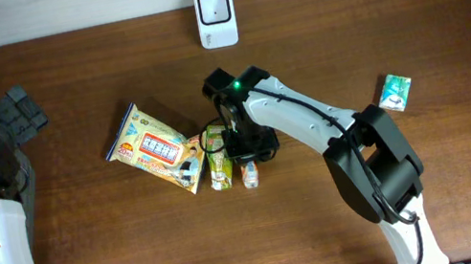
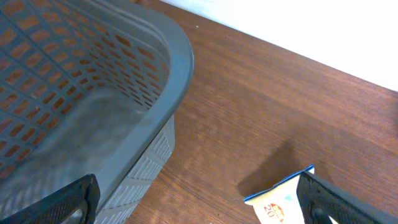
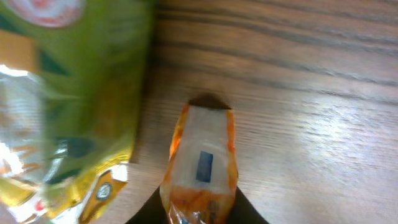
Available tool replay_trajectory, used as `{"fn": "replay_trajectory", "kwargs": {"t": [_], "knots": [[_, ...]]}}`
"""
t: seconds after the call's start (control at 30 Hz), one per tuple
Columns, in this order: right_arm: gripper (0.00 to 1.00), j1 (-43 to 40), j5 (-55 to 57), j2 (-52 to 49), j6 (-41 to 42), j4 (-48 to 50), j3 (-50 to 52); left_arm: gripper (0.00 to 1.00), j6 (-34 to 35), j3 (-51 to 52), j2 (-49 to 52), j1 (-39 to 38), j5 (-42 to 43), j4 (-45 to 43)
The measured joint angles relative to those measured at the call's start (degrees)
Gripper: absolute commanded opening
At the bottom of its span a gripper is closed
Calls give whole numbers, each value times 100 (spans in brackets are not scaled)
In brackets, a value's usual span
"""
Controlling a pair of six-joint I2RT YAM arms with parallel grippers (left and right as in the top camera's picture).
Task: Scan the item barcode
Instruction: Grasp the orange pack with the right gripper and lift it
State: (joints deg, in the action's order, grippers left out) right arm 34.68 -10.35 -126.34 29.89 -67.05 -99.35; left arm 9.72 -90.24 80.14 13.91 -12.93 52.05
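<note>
The item is a small sachet (image 3: 200, 163), white-faced with crimped orange edges and a small blue rectangle printed near its middle. It is held just over the brown wooden table (image 1: 141, 255), near the centre, just to the right of a green packet (image 1: 220, 168). Its near end sits between the dark fingers of the right gripper (image 3: 199, 216), which touch both edges. The scanner (image 1: 216, 15), a white rounded box with a dark-rimmed square window, stands at the table's far edge, well apart from the sachet.
</note>
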Motion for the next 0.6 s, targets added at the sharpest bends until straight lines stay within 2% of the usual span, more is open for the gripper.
{"fn": "replay_trajectory", "kwargs": {"t": [0.07,0.17,0.27,0.33,0.4,0.47,0.6], "knots": [[16,-50,245,-44,-9,-470,-216,99,-2,0,0,0,0,2],[16,-138,1561,-70,-57,-1300,-1207,99,-2,0,0,0,0,-2],[17,-138,3097,-160,-116,-1314,-1294,99,-2,0,0,0,0,-2],[21,-138,3480,-498,-192,-1287,-1298,99,-2,0,0,0,0,-2],[26,-138,3578,-813,-256,-1228,-1298,99,0,0,0,0,0,0],[39,-138,3423,-874,-323,-1080,-1298,99,0,0,0,0,0,0],[44,-166,2142,-883,-868,-940,-1377,99,-2,0,0,0,0,-2]]}}
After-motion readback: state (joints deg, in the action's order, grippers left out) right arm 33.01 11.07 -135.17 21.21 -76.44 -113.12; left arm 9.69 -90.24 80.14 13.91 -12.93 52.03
